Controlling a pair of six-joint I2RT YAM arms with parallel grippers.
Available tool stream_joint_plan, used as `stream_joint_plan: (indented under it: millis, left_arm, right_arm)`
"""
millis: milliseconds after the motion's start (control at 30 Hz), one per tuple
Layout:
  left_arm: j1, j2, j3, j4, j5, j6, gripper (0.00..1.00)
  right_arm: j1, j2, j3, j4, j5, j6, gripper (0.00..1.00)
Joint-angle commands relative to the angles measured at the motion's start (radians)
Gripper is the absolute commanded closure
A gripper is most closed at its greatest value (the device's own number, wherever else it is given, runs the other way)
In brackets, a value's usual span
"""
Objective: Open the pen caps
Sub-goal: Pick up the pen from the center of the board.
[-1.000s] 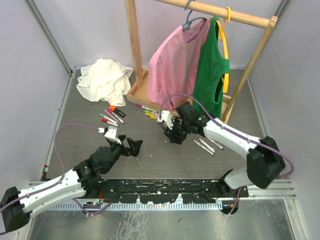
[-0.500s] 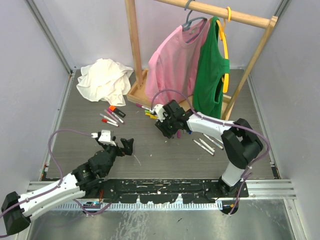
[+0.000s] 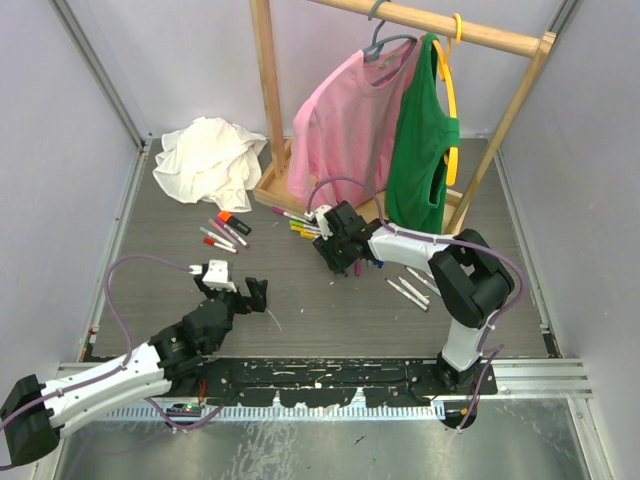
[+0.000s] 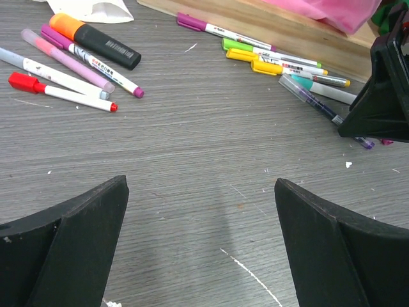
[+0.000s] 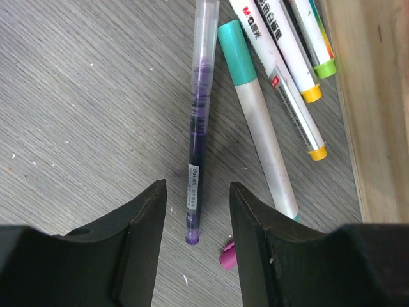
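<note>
Purple pen (image 5: pixel 198 121), end between right jaws

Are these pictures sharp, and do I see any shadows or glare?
Top external view: even light, no glare. Left wrist view: a faint soft shadow on the grey wood-grain table. Right wrist view: the clear purple-ink pen is sharp, its small print readable.

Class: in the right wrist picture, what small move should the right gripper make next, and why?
Probably lower and close on the purple pen. The right gripper stands open and empty, the pen's near end lies in line with the gap between its fingers, and the teal-capped pen lies just outside that gap.
</note>
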State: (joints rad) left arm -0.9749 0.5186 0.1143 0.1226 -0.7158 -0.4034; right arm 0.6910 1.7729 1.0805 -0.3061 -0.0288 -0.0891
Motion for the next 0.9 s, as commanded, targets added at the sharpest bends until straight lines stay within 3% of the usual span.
stream_joint_plan:
  millis: [0, 467, 633, 867]
  left_arm:
    - [0.003, -0.023, 0.021, 0.064, -0.035, -0.006, 0.02]
    - [0.004, -0.090, -0.002, 0.042, -0.037, -0.013, 0.02]
    - [0.004, -0.094, -0.004, 0.040, -0.036, -0.012, 0.02]
    - [0.003, -0.097, 0.002, 0.034, -0.036, -0.017, 0.02]
  right_arm:
    - [-0.009, 0.007, 0.036, 0.044, -0.021, 0.026, 0.51]
    - [-0.012, 0.034, 0.042, 0.024, -0.040, -0.002, 0.70]
    - [-0.012, 0.045, 0.053, 0.001, -0.048, -0.018, 0.72]
    - [-0.012, 0.048, 0.079, -0.056, -0.038, -0.066, 0.89]
